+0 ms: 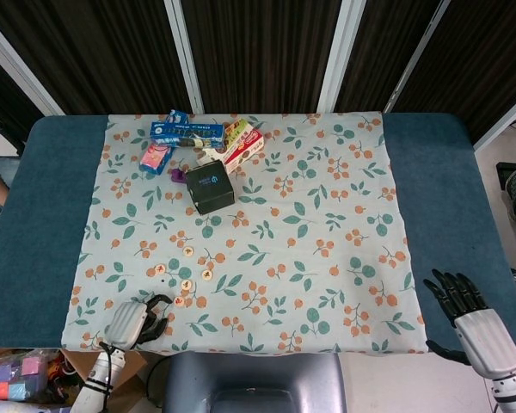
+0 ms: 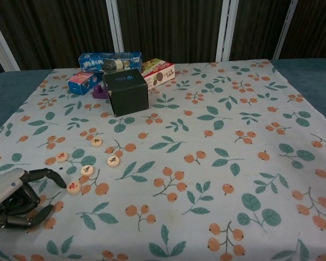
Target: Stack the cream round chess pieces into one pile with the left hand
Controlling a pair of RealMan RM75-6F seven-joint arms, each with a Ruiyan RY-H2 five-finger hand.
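Several cream round chess pieces lie flat and apart on the floral cloth, front left: one (image 1: 188, 251) furthest back, others (image 1: 161, 270) (image 1: 206, 275) behind the nearest (image 1: 180, 301). The chest view shows the same pieces, from one (image 2: 96, 142) at the back to the closest (image 2: 73, 187). My left hand (image 1: 136, 320) (image 2: 19, 198) hovers low over the cloth's front-left corner. Its fingers are bent and apart and hold nothing, and one fingertip (image 2: 60, 177) is just left of the closest piece. My right hand (image 1: 469, 314) is spread open off the table's front right corner.
A dark cube box (image 1: 210, 187) (image 2: 125, 91) stands behind the pieces. Further back lie a blue packet (image 1: 187, 132), a small pink-and-blue box (image 1: 156, 158), a red-and-white carton (image 1: 243, 143) and a purple item (image 1: 178, 175). The blue table (image 1: 43, 215) borders the cloth.
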